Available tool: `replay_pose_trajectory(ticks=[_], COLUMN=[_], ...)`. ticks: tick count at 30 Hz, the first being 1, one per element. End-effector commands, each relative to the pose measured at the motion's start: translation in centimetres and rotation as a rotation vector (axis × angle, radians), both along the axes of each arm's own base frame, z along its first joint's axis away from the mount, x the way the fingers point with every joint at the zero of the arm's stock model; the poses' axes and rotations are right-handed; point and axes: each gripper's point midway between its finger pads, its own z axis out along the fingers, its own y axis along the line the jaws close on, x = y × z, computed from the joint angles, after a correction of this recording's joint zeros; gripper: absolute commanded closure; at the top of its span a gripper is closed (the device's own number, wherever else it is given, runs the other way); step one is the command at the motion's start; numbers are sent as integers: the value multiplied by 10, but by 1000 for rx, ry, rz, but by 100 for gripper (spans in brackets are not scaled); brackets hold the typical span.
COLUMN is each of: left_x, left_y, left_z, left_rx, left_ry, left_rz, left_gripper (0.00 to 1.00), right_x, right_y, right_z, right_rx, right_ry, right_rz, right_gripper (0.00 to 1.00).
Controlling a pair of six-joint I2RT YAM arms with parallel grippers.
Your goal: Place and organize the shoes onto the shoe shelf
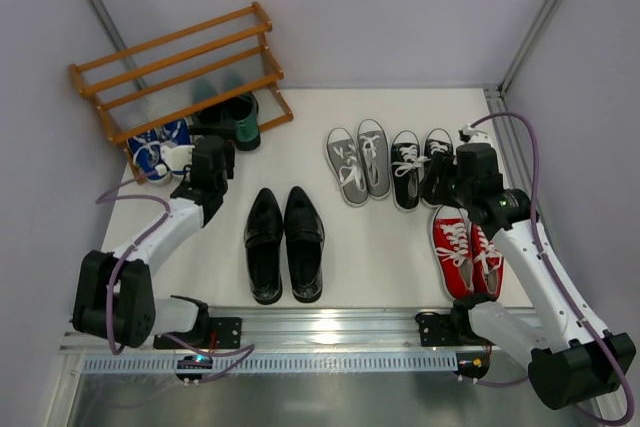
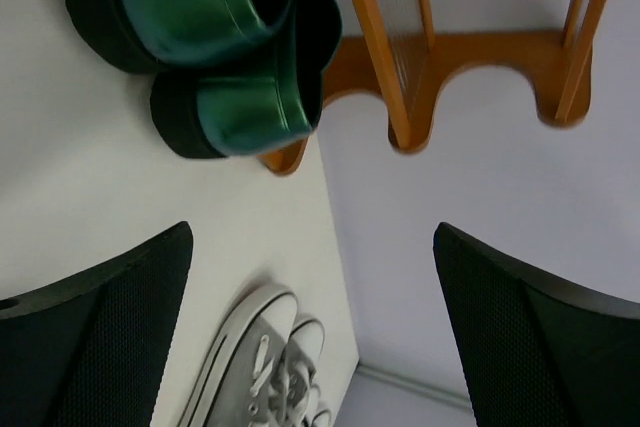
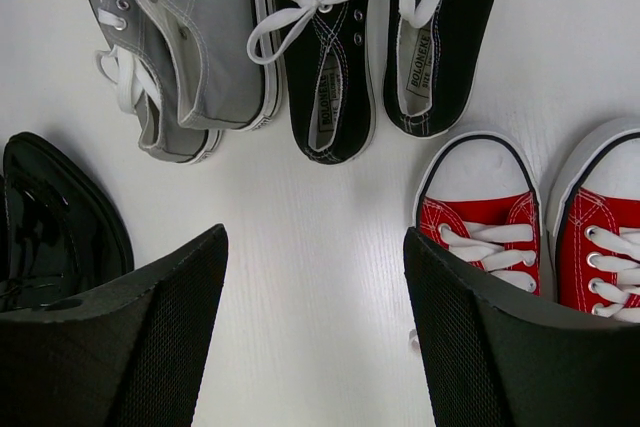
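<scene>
The orange-brown shoe shelf (image 1: 180, 62) stands at the back left, and its end frame shows in the left wrist view (image 2: 400, 57). Dark green loafers (image 1: 235, 117) (image 2: 230, 37) and blue sneakers (image 1: 158, 152) sit at its foot. Black leather loafers (image 1: 285, 242), grey sneakers (image 1: 360, 159), black-and-white sneakers (image 1: 420, 162) and red sneakers (image 1: 465, 252) stand on the table. My left gripper (image 1: 215, 155) (image 2: 310, 337) is open and empty, between the blue sneakers and the green loafers. My right gripper (image 1: 442, 187) (image 3: 315, 337) is open and empty, above the black-and-white sneakers.
The white table (image 1: 390, 247) ends at a metal rail (image 1: 330, 332) at the near edge. Grey walls close in on the left, back and right. The right wrist view shows the grey sneakers (image 3: 190, 37), the black-and-white sneakers (image 3: 390, 47) and a black loafer (image 3: 60, 227).
</scene>
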Motion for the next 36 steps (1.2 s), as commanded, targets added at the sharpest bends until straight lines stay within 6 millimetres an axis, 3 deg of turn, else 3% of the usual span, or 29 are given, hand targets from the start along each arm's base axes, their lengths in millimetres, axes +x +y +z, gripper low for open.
replay_pose_trajectory(ticks=[1,8,14,19,27,28,30,31,36], left_x=[33,58,84,119,166,170,177,177,188], left_y=[30,79,111,119,112,112,111,110,97], left_z=[40,33,21,5,-12,-23,-25,-25,-37], left_rx=[-183,-201,-195,-194,-205,-219,-227,-229,-261], left_ry=[-267,-365,-333,-282,-239,-225,-237,-236,-235], left_rz=[158,302,359,353,316,323,315,309,245], left_gripper=[0,5,10,12,20,22,37,37,74], right_x=[-9,-12,-5,4,12,12,13,14,16], right_y=[-1,-2,2,5,2,1,0,0,-1], right_z=[-6,-5,-11,-12,-16,-16,-17,-17,-17], right_rx=[-12,-29,-29,-32,-58,-61,-69,-69,-77], right_ry=[15,27,57,72,86,87,91,89,86], right_rz=[17,35,43,46,32,31,26,28,21], right_gripper=[28,28,28,28,28,28,28,28,28])
